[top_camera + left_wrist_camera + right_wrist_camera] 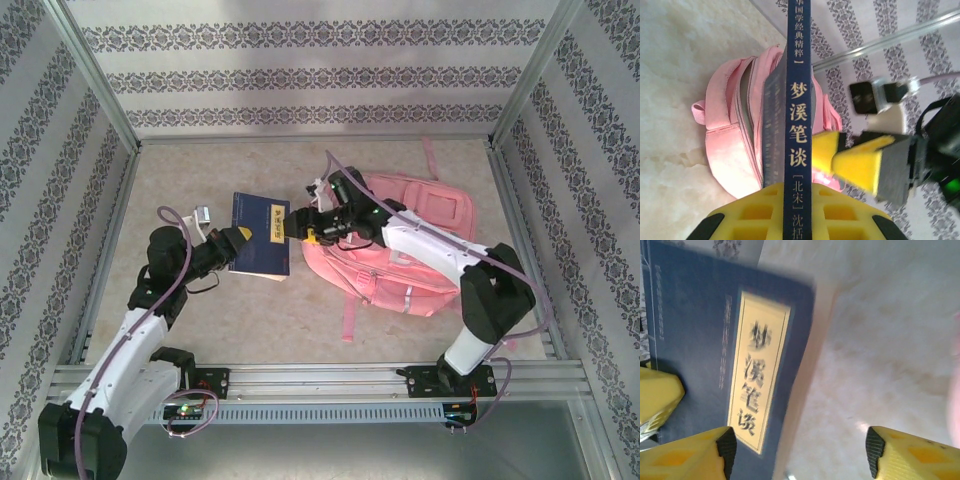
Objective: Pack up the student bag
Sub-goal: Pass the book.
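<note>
Basically early stage imo: nothing visibly packed yet. Student bag (440,205) lies flat on the surface (250,320), right of centre, partly under the right arm, w/ straps trailing toward the near edge. Blue book (258,235) is just left of the bag, not in it, and looks held clear of the surface.

Left tool (238,240) is clamped on the book; in the left wrist view the spine stands upright against its yellow fingers (767,192). Right tool (298,225) sits at the book's opposite edge, fingers apart, gripping nothing. Its wrist view has the cover w/ the yellow title label next to one pad and mostly bare surface betw the two.

Container: bag's main zip (746,95) looks open, a grey gap along the top edge in the left wrist view. Inside is too dark to tell whether anything's in there.

Left to do, as I judge it: bring the book over to that opening & slide it in, then any other items, then prob close the zip. So most of the job remains
</note>
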